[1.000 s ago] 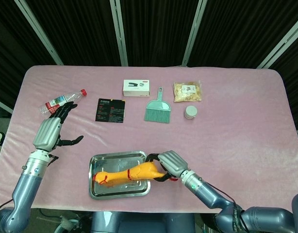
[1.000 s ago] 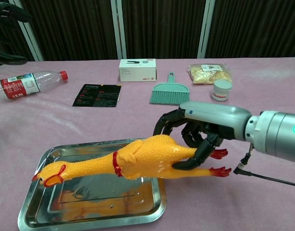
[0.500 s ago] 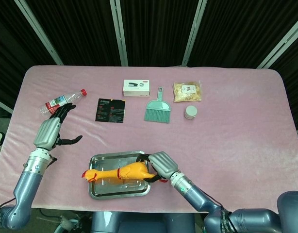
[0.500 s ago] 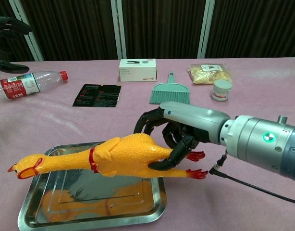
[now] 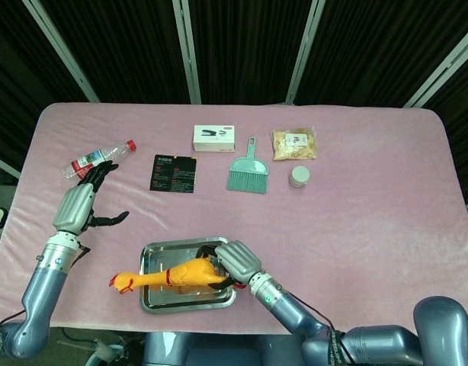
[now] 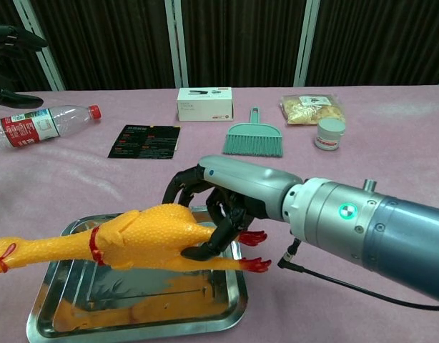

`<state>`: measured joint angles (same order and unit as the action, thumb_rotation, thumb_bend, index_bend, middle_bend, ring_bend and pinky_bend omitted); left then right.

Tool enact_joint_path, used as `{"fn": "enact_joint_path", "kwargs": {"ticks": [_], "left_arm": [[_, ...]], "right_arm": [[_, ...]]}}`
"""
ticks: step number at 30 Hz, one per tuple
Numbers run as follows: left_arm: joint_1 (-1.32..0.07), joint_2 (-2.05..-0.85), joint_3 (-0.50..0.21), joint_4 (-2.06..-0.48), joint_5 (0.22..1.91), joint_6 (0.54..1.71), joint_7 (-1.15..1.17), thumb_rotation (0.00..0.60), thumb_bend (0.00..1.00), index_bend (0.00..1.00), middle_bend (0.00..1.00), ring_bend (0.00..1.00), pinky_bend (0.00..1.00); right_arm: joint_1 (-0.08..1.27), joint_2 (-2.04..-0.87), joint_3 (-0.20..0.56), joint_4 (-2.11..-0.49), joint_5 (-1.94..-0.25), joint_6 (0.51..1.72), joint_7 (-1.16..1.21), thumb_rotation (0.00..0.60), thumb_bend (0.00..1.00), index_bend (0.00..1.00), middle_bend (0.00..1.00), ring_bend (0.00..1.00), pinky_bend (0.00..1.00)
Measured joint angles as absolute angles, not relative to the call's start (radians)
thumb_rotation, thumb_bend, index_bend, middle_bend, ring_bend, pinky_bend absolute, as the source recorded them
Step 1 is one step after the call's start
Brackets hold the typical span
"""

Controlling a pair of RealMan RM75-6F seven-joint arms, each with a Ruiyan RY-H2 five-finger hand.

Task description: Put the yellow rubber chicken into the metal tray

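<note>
Chest view: right hand (image 6: 218,202) grips rubber chicken (image 6: 126,239) over metal tray (image 6: 232,300) (left hand (image 5: 80,200) fingers spread, labels unreadable).

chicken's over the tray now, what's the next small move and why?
Probably shift the right robot hand a little back toward the robot's right, then lower. It holds the yellow rubber chicken above the metal tray, but the head and neck overhang the tray's left edge, clearly so in the head view, so releasing here would likely leave it draped over the rim.

Bare pink surface (image 5: 371,221) along the right edge; bottle (image 5: 97,158), card (image 5: 174,172), brush (image 5: 248,171) (and jar (image 5: 299,176)) crowd the back.
</note>
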<state>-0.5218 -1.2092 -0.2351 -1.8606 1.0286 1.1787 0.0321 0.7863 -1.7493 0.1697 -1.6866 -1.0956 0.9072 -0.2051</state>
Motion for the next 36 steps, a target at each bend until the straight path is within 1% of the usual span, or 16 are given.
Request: {"fn": "enact_joint_path", "kwargs": {"ticks": [2, 4, 6, 9, 11, 12, 14, 15, 17, 20, 28, 30, 31, 33, 34, 36], "left_arm": [[-0.520, -1.208, -0.236, -1.859, 1.027, 1.179, 0.030, 0.600, 0.17, 0.12, 0.04, 0.04, 0.17], [-0.518, -1.206, -0.237, -1.859, 1.025, 1.178, 0.029, 0.600, 0.17, 0.12, 0.04, 0.03, 0.16], [-0.516, -1.204, -0.237, -1.859, 1.025, 1.177, 0.029, 0.600, 0.17, 0.12, 0.03, 0.02, 0.14], [-0.514, -1.200, -0.236, -1.858, 1.024, 1.174, 0.029, 0.600, 0.17, 0.11, 0.03, 0.02, 0.14], [-0.514, -1.199, -0.238, -1.858, 1.023, 1.174, 0.029, 0.600, 0.17, 0.11, 0.02, 0.02, 0.14], [-0.514, -1.198, -0.239, -1.859, 1.023, 1.174, 0.029, 0.600, 0.17, 0.11, 0.02, 0.02, 0.14], [-0.514, -1.199, -0.242, -1.859, 1.023, 1.174, 0.028, 0.600, 0.17, 0.11, 0.02, 0.01, 0.14], [-0.514, -1.199, -0.242, -1.860, 1.024, 1.175, 0.028, 0.600, 0.17, 0.11, 0.02, 0.01, 0.14], [-0.514, -1.200, -0.243, -1.861, 1.025, 1.175, 0.029, 0.600, 0.17, 0.10, 0.01, 0.01, 0.14], [-0.514, -1.200, -0.245, -1.861, 1.026, 1.176, 0.030, 0.600, 0.17, 0.10, 0.01, 0.00, 0.14], [-0.513, -1.199, -0.253, -1.867, 1.025, 1.183, 0.035, 0.600, 0.17, 0.10, 0.01, 0.00, 0.14], [-0.513, -1.196, -0.257, -1.868, 1.025, 1.185, 0.035, 0.600, 0.17, 0.10, 0.02, 0.00, 0.14], [-0.512, -1.194, -0.258, -1.868, 1.024, 1.187, 0.037, 0.600, 0.17, 0.10, 0.02, 0.00, 0.14], [-0.511, -1.191, -0.259, -1.867, 1.024, 1.192, 0.043, 0.600, 0.17, 0.10, 0.02, 0.00, 0.14], [-0.510, -1.189, -0.259, -1.866, 1.024, 1.194, 0.049, 0.600, 0.17, 0.11, 0.03, 0.00, 0.14], [-0.508, -1.184, -0.256, -1.864, 1.026, 1.200, 0.065, 0.600, 0.17, 0.12, 0.04, 0.00, 0.14]], "right_arm": [[0.792, -1.767, 0.173, -1.671, -1.089, 0.906, -0.210, 0.600, 0.47, 0.98, 0.77, 0.68, 0.72], [0.796, -1.781, 0.176, -1.656, -1.083, 0.905, -0.214, 0.600, 0.47, 0.88, 0.73, 0.63, 0.67], [0.801, -1.794, 0.176, -1.638, -1.078, 0.903, -0.223, 0.600, 0.47, 0.67, 0.59, 0.49, 0.55], [0.807, -1.801, 0.166, -1.623, -1.074, 0.892, -0.238, 0.600, 0.47, 0.41, 0.42, 0.31, 0.38], [0.812, -1.795, 0.156, -1.622, -1.072, 0.875, -0.248, 0.600, 0.40, 0.24, 0.29, 0.17, 0.24], [0.815, -1.789, 0.152, -1.622, -1.072, 0.867, -0.252, 0.600, 0.36, 0.19, 0.25, 0.14, 0.21], [0.820, -1.774, 0.144, -1.628, -1.071, 0.852, -0.261, 0.600, 0.22, 0.05, 0.16, 0.06, 0.11], [0.822, -1.767, 0.142, -1.633, -1.071, 0.847, -0.264, 0.600, 0.16, 0.02, 0.13, 0.03, 0.08], [0.826, -1.752, 0.139, -1.645, -1.071, 0.841, -0.272, 0.600, 0.09, 0.00, 0.09, 0.01, 0.05], [0.828, -1.735, 0.139, -1.662, -1.073, 0.842, -0.280, 0.600, 0.03, 0.00, 0.04, 0.00, 0.02], [0.819, -1.670, 0.154, -1.723, -1.072, 0.868, -0.287, 0.600, 0.01, 0.00, 0.03, 0.00, 0.02], [0.815, -1.646, 0.158, -1.738, -1.074, 0.877, -0.286, 0.600, 0.01, 0.00, 0.05, 0.00, 0.04], [0.812, -1.634, 0.160, -1.746, -1.077, 0.882, -0.285, 0.600, 0.02, 0.02, 0.07, 0.02, 0.08], [0.801, -1.599, 0.166, -1.762, -1.086, 0.898, -0.276, 0.600, 0.09, 0.09, 0.14, 0.06, 0.16], [0.794, -1.580, 0.169, -1.770, -1.092, 0.909, -0.269, 0.600, 0.15, 0.15, 0.18, 0.10, 0.21], [0.774, -1.531, 0.178, -1.784, -1.110, 0.934, -0.242, 0.600, 0.23, 0.23, 0.23, 0.14, 0.25]]}}
